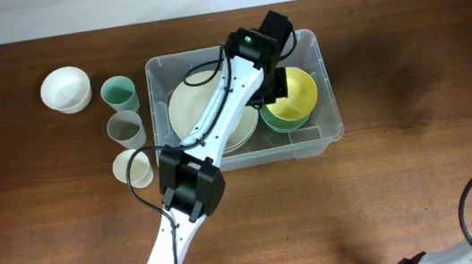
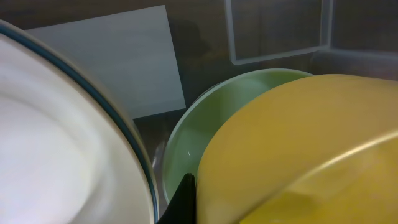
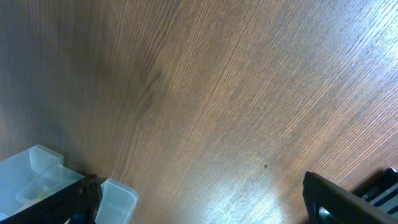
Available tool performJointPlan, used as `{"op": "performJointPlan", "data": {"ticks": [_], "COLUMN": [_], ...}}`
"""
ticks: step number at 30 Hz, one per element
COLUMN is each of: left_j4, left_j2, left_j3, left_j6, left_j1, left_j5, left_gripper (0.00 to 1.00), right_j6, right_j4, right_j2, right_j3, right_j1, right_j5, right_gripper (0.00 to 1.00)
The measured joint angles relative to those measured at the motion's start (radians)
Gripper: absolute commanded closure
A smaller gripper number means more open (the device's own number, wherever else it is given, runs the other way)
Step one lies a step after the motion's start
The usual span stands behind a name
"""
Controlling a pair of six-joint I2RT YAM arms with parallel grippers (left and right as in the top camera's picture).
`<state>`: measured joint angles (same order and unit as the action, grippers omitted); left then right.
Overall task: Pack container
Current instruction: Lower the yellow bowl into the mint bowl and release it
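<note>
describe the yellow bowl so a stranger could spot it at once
Find the clear bin mid-table. At its right end, beside the cream plate, the yellow bowl lies in a green bowl; it is the only yellow thing.

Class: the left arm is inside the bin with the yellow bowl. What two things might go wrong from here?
1. The yellow bowl sits off-centre over the green bowl; released so, it may nest crookedly or tip.
2. The left gripper works close to the plate and could knock it when withdrawing.
</note>
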<state>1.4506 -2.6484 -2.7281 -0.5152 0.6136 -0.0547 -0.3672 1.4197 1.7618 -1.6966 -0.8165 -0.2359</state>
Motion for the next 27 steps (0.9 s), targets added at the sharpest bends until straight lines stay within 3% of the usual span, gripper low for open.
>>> {"op": "performJointPlan", "data": {"ticks": [2,4,12,24,27], "left_j4": [0.000,0.000,-0.002,-0.018,-0.020], "left_j2": [0.000,0.000,0.000,0.000,0.000], "left_j3": [0.000,0.000,0.000,-0.016,-0.030], "left_j6": [0.001,0.007,0.027,0.076,0.079], "left_j1": [0.000,0.000,0.000,-0.025,-0.038], "left_j5": [-0.002,-0.004,-0.032,-0.111,-0.131], "left_gripper": [0.83,0.70,0.52,0.52,0.56], "right_j6": [0.000,0.000,0.000,0.000,0.000], "right_j4": [0.000,0.000,0.000,0.000,0.000], "right_j2": [0.000,0.000,0.000,0.000,0.000], "right_j3": [0.000,0.000,0.000,0.000,0.000], "right_j1": [0.000,0.000,0.000,0.000,0.000], "right_j5": [0.000,0.000,0.000,0.000,0.000], "right_gripper": [0.01,0.01,0.01,0.01,0.01]}}
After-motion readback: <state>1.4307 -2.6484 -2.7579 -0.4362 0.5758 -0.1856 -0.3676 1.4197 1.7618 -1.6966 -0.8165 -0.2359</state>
